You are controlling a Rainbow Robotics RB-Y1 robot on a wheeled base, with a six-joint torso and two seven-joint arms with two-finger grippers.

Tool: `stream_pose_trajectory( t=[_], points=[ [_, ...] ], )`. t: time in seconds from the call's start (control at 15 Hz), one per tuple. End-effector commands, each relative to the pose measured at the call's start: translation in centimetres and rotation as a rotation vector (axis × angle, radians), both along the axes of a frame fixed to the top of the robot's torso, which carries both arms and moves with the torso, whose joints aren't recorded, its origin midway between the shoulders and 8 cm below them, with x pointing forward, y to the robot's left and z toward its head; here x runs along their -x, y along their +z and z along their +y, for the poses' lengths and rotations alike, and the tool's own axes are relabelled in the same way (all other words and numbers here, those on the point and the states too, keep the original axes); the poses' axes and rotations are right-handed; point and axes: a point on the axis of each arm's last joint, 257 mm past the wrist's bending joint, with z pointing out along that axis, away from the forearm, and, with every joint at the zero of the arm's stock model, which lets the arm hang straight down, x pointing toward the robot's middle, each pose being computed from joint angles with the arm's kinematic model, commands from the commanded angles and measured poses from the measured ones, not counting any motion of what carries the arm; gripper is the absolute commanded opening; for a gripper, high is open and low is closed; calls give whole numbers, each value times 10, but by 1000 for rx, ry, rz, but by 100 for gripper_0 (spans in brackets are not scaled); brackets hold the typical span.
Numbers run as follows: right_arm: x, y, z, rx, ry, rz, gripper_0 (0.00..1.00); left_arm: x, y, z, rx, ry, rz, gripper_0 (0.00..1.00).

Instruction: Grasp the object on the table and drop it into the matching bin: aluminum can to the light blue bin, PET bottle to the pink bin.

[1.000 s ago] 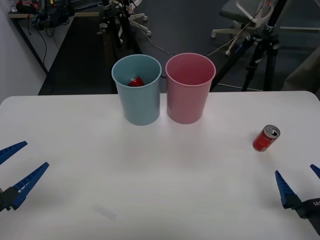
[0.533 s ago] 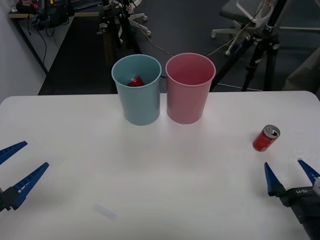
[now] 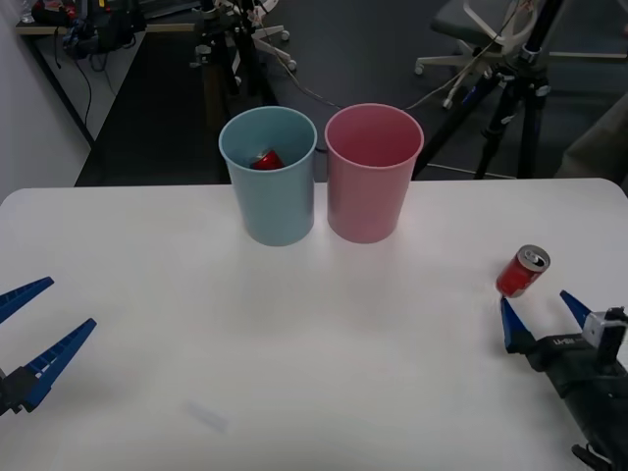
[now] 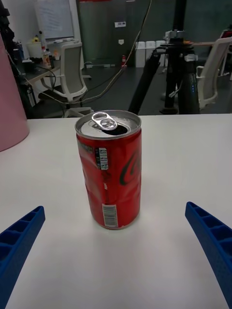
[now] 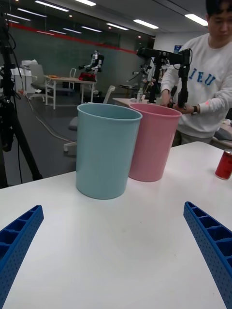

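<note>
Standing upright on the table near its right edge, your can is red with a silver top, its pull-tab opening plain to see in the right wrist view. Your right gripper sits low just on the robot's side of the can, its two blue fingers spread wide apart and not touching it; in the right wrist view the can stands centred ahead of the gap, one fingertip at each lower corner. Your left gripper waits over the left edge of the table, well apart from the can, and its fingers are likewise spread, as the left wrist view shows. At the far side of the table, near its middle, you have the blue bin and the pink bin upright and just beside each other, blue on the robot's left. You can see something red already lying inside the blue bin. From the left wrist the two bins look as if they touch, and the can shows farther off to the side of the pink one.
</note>
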Motion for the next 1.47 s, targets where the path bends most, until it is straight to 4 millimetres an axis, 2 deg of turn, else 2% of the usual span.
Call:
stream_pose_trajectory(
  t=[0.07, 0.47, 0.8, 1.0, 1.47],
  points=[
    [-16, -1, 6, -3, 5, 5, 100, 0, 0, 0, 0, 0, 0, 100],
    [-43, 5, 12, 5, -19, 20, 100, 0, 0, 0, 0, 0, 0, 100],
    [-59, 14, 9, 13, -47, 22, 100, 0, 0, 0, 0, 0, 0, 100],
    [-66, 19, 10, 15, -51, 17, 100, 0, 0, 0, 0, 0, 0, 100],
    [-67, 18, 10, 17, -49, 19, 100, 0, 0, 0, 0, 0, 0, 100]
  ],
)
